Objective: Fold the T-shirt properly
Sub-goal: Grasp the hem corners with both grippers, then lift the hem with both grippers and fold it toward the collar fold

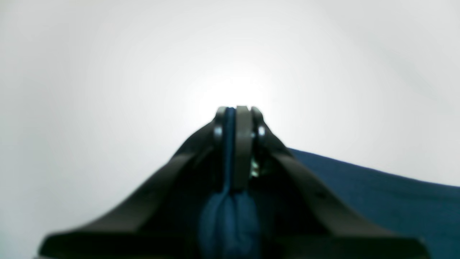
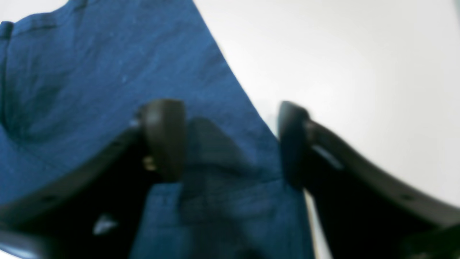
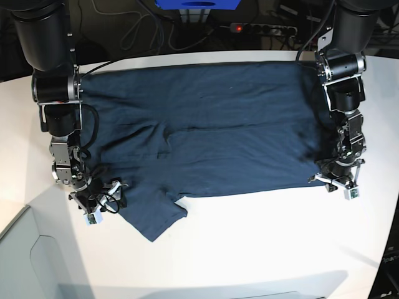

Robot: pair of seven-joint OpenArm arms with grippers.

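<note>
two claws work one garment here, so i treat this as a paired grasp at the near hem. the t-shirt [image 3: 206, 134] lies spread flat across the white table [image 3: 262, 249], collar side toward my right arm, one short sleeve hanging out toward the near edge.

procedure, as i judge it: both corners should be secured before any lift, then raised level and together so the fold line stays straight and the cloth does not drag or skew.

my left gripper [image 1: 235, 118] is pressed together on a pinch of the shirt's edge; in the left wrist view a thin ridge of blue cloth sits between the pads and bunches into a soft roll behind them. that grip looks sound.

my right gripper [image 2: 231, 140] is not yet clamped: its jaws stand apart, straddling the shirt's edge near the sleeve, one pad over the cloth, the other over bare table. i should bring it fully together on the fabric before lifting.

materials: the shirt is limp, matte, dark navy knit with faint creases, likely to slip if pinched thinly. the table is smooth and pale. the pads are dark, rounded and hard-looking.
</note>
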